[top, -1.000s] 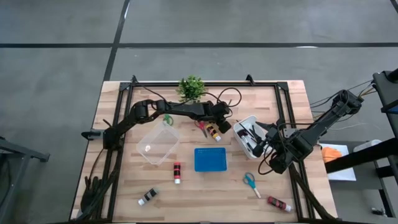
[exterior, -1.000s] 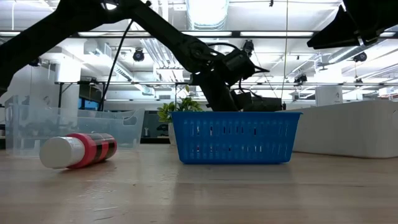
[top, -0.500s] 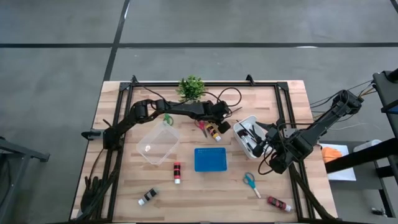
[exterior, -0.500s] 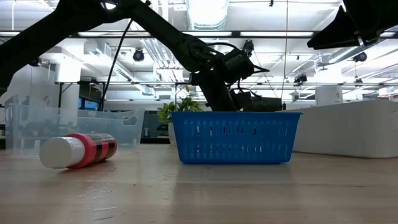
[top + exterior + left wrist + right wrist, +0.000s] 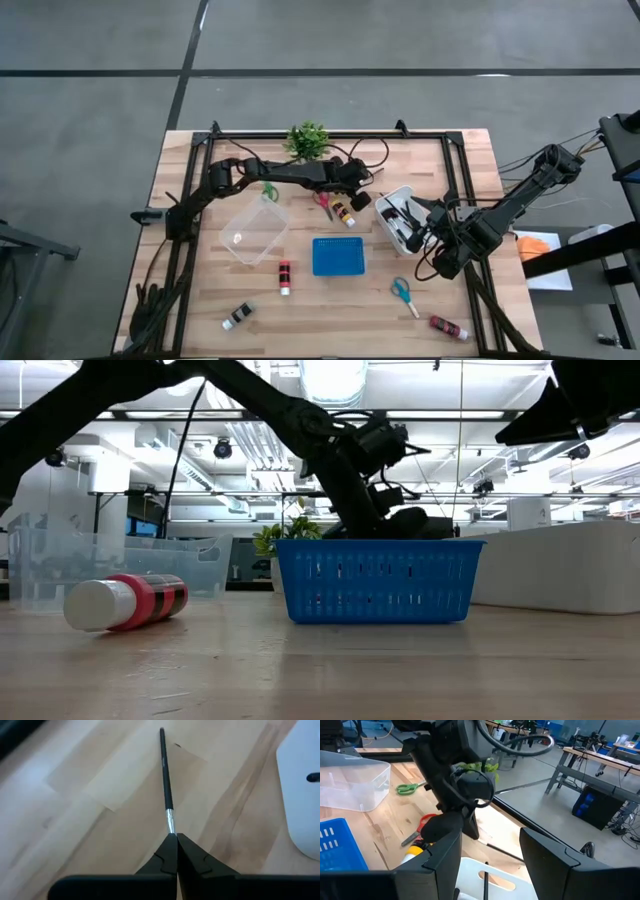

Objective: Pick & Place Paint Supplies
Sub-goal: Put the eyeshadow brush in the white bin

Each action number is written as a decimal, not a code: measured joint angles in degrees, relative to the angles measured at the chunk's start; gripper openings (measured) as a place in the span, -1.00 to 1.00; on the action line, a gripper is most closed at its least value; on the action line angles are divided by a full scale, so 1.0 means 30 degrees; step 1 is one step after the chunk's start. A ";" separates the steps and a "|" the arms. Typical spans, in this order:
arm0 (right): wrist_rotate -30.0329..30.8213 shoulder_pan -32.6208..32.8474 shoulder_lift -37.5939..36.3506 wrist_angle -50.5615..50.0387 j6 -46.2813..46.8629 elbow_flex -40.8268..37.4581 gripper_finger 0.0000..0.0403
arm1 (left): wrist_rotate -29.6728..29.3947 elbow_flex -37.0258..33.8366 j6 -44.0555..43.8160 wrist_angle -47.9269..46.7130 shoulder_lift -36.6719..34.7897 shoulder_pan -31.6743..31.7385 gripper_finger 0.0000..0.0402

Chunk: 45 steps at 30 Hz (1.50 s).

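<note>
My left gripper (image 5: 172, 836) is shut on a thin dark-handled brush (image 5: 164, 770) over the wood beside the white bin (image 5: 396, 203); from above the gripper (image 5: 366, 202) sits at mid-table. My right gripper (image 5: 492, 837) hangs open over that bin (image 5: 470, 870), nothing between its fingers. A brush (image 5: 485, 881) lies inside the bin. Lying on the table are red scissors (image 5: 322, 203) and an orange-and-black bottle (image 5: 343, 212) beside the left gripper, a red bottle (image 5: 285, 277) and green scissors (image 5: 268, 192). My left gripper pinches the brush between its two fingertips just behind the silver ferrule (image 5: 170, 821). The fingers slant down from the table's left and lie along the brush. The dark handle sticks straight out ahead of them. Whether its far end (image 5: 161, 731) rests on the wood, I cannot tell.
A blue basket (image 5: 338, 256) stands at mid-table and a clear tub (image 5: 253, 233) to its left. A potted plant (image 5: 308, 140) is at the far edge. Blue-handled scissors (image 5: 405, 295), a red bottle (image 5: 449, 327) and a black-and-white bottle (image 5: 238, 316) lie near the front.
My left gripper has risen a little above the table beside the white bin, staying over the same spot. My right arm has kept still.
</note>
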 joint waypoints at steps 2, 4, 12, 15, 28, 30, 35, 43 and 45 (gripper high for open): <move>0.0000 0.0000 0.0000 0.0014 0.0001 -0.0027 -0.01 | -0.0189 0.0000 0.0073 -0.0019 -0.0187 -0.0007 -1.00; 0.0004 0.0000 -0.0004 0.0013 0.0001 -0.0055 -0.01 | -0.0220 0.0007 0.0216 -0.0016 -0.0313 -0.0007 -1.00; 0.0061 0.0087 -0.0004 0.0048 0.0001 -0.0081 -0.01 | -0.1208 0.0036 0.0650 -0.0220 -0.1026 -0.0007 -1.00; 0.0066 0.0087 -0.0007 0.0072 0.0001 -0.0081 -0.01 | -0.1208 0.0044 0.0714 -0.0262 -0.1241 -0.0020 -1.00; 0.0095 0.0087 -0.0007 0.0072 0.0001 -0.0103 -0.01 | -0.1208 0.0053 0.0759 -0.0321 -0.1306 -0.0029 -1.00; 0.0095 0.0087 -0.0007 0.0065 0.0001 -0.0103 -0.01 | -0.1201 0.0058 0.0763 -0.0321 -0.1306 -0.0029 -1.00; 0.0095 0.0087 -0.0007 0.0068 0.0001 -0.0103 -0.01 | -0.1201 0.0058 0.0759 -0.0321 -0.1306 -0.0029 -1.00; 0.0095 0.0087 -0.0004 0.0068 0.0001 -0.0150 -0.01 | -0.1201 0.0066 0.0998 -0.0321 -0.1313 -0.0029 -1.00; 0.0092 0.0087 -0.0007 0.0072 0.0002 -0.0168 -0.01 | -0.1201 0.0066 0.1058 -0.0326 -0.1381 -0.0029 -1.00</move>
